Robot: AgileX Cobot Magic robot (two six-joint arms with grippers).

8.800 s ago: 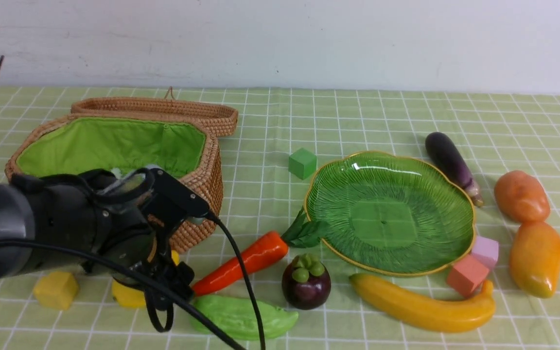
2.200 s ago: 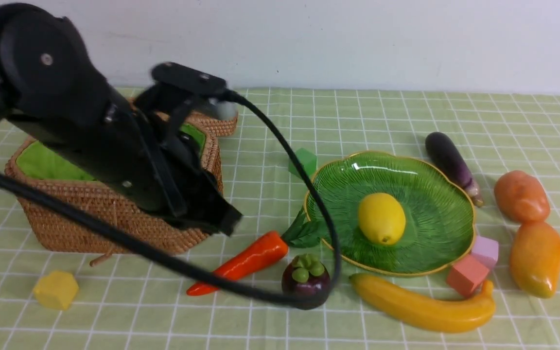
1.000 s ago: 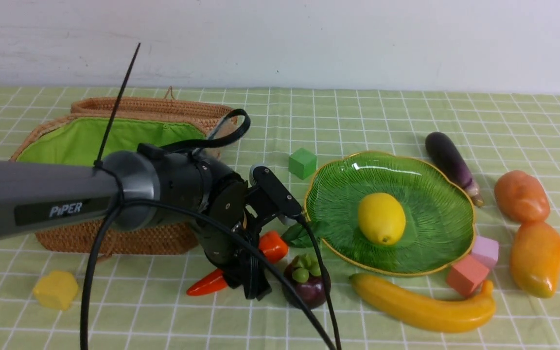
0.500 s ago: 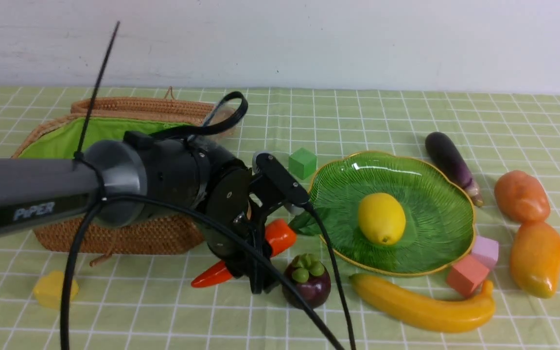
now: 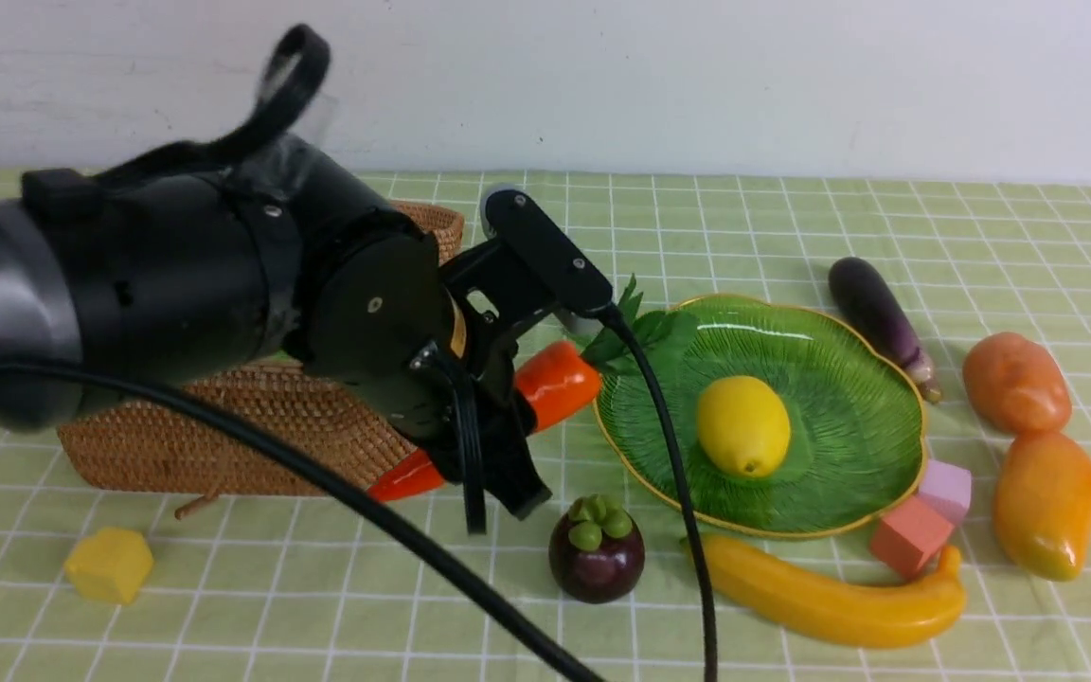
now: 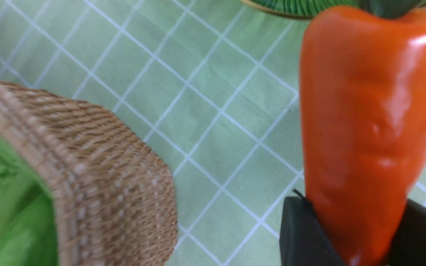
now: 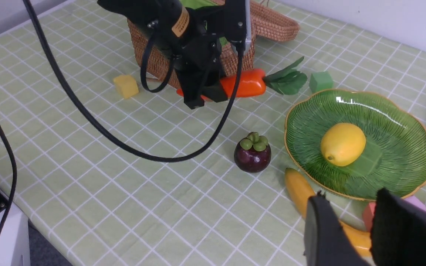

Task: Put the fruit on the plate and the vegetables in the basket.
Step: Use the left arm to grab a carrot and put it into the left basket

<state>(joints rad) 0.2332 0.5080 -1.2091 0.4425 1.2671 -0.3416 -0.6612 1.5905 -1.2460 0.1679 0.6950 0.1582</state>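
Basket (image 5: 261,431), left of the frame, behind the left arm. Plate (image 5: 839,464), right of center, bearing the lemon (image 5: 744,426). Carrot (image 5: 555,384), near center, clamped in the left hand (image 6: 350,225). Right hand (image 7: 350,225): fingers apart. Mangosteen (image 5: 597,559), lower center, on the tabletop (image 5: 271,616).

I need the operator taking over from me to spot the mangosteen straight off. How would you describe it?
Find the wide green glass plate with the yellow lemon in it. Just off the plate's near-left side, on the checked cloth, sits the mangosteen, near the banana's left end. It is the round, dark purple one with a green leafy cap.
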